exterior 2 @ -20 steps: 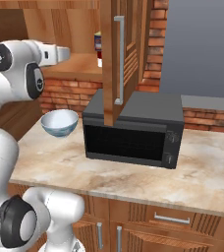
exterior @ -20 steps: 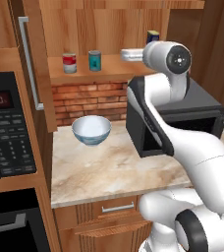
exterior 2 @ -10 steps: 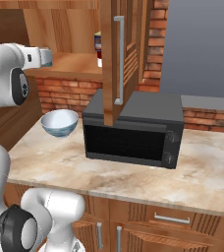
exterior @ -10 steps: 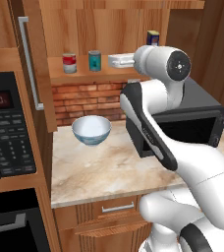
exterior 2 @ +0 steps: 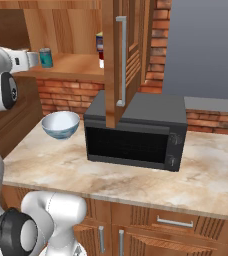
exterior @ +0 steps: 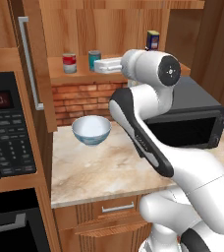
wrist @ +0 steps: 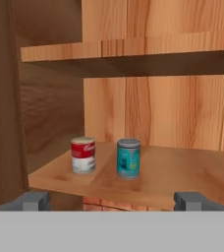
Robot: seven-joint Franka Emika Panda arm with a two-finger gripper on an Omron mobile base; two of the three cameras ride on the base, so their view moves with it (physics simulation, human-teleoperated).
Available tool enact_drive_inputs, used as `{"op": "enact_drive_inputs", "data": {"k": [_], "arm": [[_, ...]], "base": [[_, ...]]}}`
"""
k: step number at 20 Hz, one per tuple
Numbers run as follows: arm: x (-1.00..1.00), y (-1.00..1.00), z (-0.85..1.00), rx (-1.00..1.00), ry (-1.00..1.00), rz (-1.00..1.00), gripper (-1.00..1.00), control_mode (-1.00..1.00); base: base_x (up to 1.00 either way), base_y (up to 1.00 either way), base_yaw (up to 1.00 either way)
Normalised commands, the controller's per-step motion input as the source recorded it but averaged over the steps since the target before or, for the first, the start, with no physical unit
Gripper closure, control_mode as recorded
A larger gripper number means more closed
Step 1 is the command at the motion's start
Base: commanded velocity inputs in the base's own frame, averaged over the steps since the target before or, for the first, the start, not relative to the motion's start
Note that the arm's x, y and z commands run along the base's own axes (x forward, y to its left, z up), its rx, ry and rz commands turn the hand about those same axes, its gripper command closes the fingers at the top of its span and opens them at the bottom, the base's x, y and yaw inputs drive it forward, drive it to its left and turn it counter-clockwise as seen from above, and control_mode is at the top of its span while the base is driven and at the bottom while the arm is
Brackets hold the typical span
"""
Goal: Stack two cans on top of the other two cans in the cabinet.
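Hovering my gripper [wrist: 112,201] at the cabinet [wrist: 182,172] shelf, jaws spread wide and holding nothing. Teal can [wrist: 128,158] sits centre frame, red-and-white can [wrist: 83,155] just to its left, both upright, not touching.

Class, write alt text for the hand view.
Two cans stand side by side, apart, on the cabinet shelf: a red and white can and a teal can. The open gripper faces them from in front.
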Motion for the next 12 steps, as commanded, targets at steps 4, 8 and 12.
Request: {"op": "enact_drive_inputs", "data": {"k": [4,8,12], "arm": [[0.09,-0.01,0.0,0.0,0.0,0.02,-1.0,-1.0],[0.18,-0.14,-0.09,0.0,0.0,0.02,-1.0,-1.0],[0.17,-0.15,-0.11,0.0,0.0,0.01,-1.0,-1.0]], "base": [[0.0,0.0,0.0],[0.0,0.0,0.0],[0.0,0.0,0.0]]}}
